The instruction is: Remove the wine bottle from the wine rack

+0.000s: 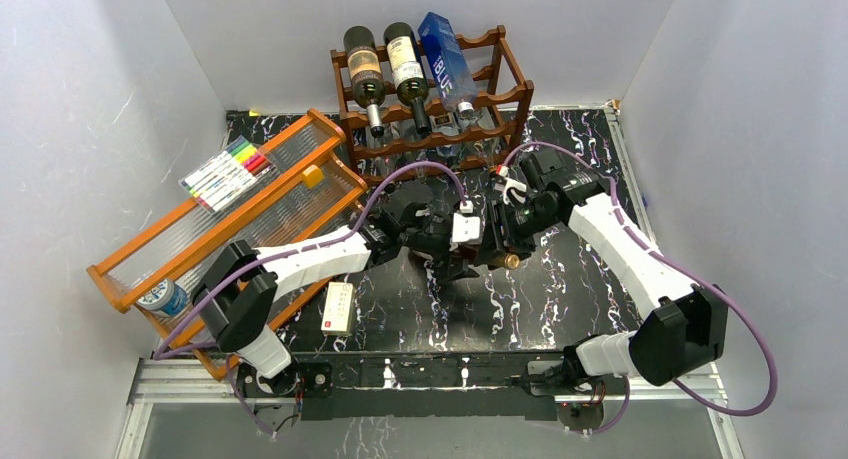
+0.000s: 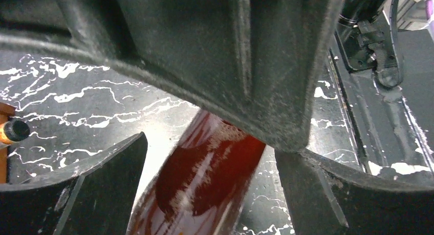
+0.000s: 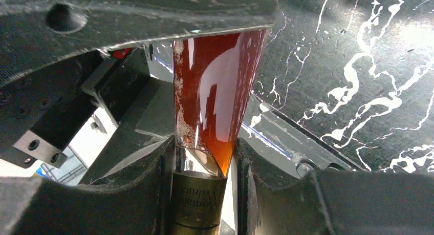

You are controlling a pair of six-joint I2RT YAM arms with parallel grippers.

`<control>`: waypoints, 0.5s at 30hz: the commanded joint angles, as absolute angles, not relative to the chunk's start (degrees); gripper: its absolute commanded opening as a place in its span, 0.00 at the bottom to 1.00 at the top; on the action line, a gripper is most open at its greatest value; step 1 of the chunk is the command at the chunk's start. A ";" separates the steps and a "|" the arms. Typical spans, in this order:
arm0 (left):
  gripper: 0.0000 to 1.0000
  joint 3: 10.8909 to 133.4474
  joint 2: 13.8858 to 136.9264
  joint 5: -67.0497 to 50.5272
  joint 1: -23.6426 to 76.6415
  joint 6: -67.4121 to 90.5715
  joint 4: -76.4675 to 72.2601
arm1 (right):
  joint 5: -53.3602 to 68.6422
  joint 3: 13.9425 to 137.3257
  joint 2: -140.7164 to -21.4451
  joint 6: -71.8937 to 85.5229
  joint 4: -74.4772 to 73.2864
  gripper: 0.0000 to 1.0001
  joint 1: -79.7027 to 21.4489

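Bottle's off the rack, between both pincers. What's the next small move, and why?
Probably close the left pincer on the bottle. The right pincer clamps only its thin neck, while the left fingers straddle the wide body with gaps on both sides. A second grip should steady it before it goes anywhere.

**Top view.** Left arm: elbow raised near its base, forearm running toward 2 o'clock. The left gripper is spread wide, with its fingers on either side of the wine bottle and apart from it. Right arm: forearm running toward 11 o'clock, wrist folded toward 8 o'clock. The right gripper is clamped on the bottle's neck. The two grippers sit close together.
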State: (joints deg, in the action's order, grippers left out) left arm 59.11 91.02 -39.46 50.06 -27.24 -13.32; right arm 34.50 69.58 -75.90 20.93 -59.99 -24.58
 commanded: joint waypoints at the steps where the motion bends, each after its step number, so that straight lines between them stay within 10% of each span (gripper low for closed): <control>1: 0.88 59.37 90.68 -39.32 50.30 -29.37 -19.91 | 49.20 77.21 -73.23 16.86 -49.56 0.00 -25.12; 6: 0.52 55.76 89.14 -35.20 50.33 -27.72 -25.30 | 44.44 78.73 -74.31 15.29 -52.30 0.09 -25.10; 15: 0.16 50.60 86.02 -27.92 50.27 -21.24 -32.52 | 29.64 80.19 -72.73 19.71 -47.50 0.80 -25.02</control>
